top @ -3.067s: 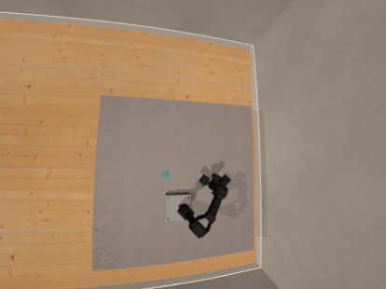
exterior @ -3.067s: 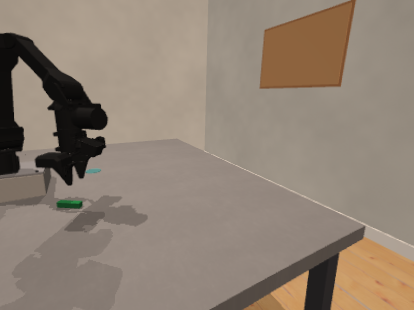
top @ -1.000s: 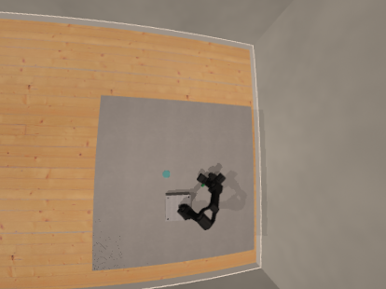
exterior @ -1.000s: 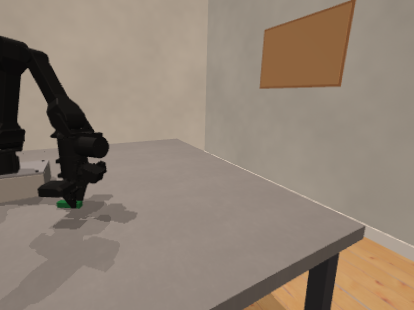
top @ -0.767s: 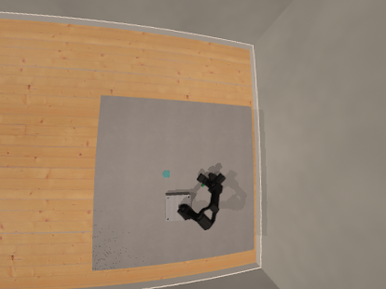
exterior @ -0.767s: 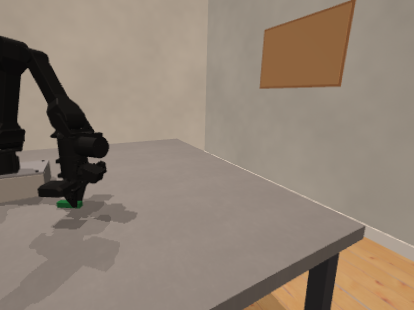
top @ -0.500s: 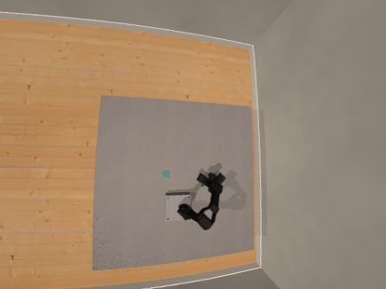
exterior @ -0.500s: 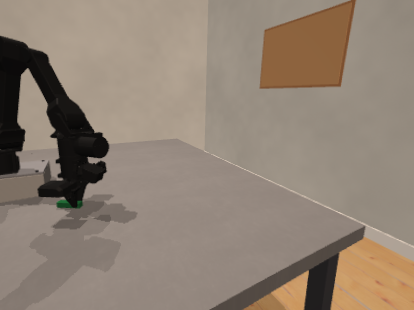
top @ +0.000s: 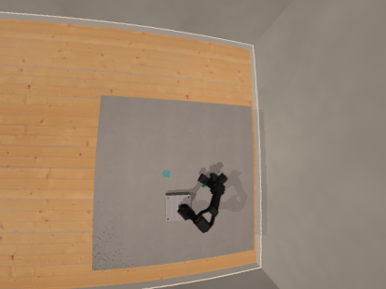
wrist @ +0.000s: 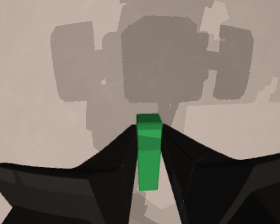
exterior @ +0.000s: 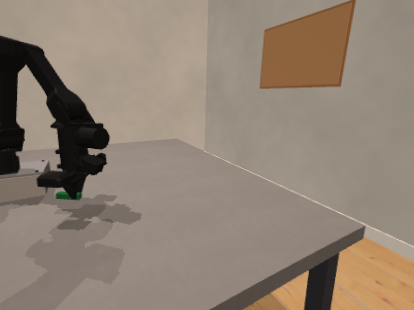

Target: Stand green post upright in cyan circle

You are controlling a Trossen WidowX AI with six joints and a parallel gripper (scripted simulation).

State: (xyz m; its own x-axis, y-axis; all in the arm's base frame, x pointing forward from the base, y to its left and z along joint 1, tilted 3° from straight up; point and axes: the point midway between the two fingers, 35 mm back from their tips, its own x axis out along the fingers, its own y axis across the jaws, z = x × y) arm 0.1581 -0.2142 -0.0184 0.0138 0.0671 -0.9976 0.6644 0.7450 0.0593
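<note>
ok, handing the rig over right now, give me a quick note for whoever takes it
Hand: shut on the green post, fingers gripping its sides.
Post: low over the table, raised slightly off it; only a sliver shows under the hand in the exterior view.
Cyan circle: on the table to the arm's side, apart from the hand, nothing on it.
Done: post grasped.
Left: lift further, turn it upright, carry to the circle, set its whole base inside, open the hand and back off.
</note>
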